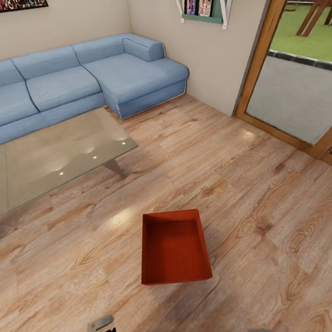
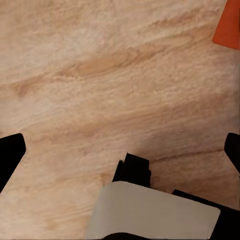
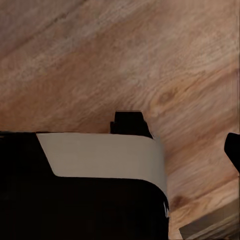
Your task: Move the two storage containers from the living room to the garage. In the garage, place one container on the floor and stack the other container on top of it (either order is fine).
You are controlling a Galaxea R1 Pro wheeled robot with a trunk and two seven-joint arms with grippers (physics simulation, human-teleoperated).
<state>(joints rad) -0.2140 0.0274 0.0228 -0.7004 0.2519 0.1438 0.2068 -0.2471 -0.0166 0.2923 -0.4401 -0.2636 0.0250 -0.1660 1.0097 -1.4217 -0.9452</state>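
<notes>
While the left gripper's [image 2: 120, 150] fingers gape wide (right unclear), straddle the storage container's [image 1: 174, 247] thin wall squarely.

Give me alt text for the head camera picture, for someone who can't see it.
An open, empty red-orange storage container sits on light wood-plank floor in front of the robot. Behind it to the left stand a glass coffee table and a blue sectional sofa; a wood-framed glass door is at right.
</notes>
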